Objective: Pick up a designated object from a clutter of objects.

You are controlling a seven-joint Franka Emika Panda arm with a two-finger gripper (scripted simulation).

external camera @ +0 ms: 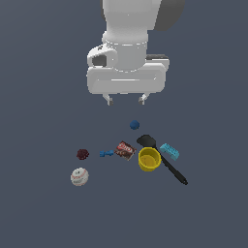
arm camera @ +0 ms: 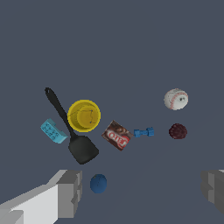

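While my gripper [external camera: 126, 100] hangs wide open and empty above the pile, the brown-red box [external camera: 125, 150] lies untouched beside the yellow cup [external camera: 148, 159]; the whole pickup remains.

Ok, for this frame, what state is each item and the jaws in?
Panda gripper: jaws open, holding nothing, above the clutter.
Small flat brown-red box: lying flat, ungrasped.
Yellow plastic cup: upright, mouth up.
Black spatula: lying flat beside the cup.
White baseball: resting apart.
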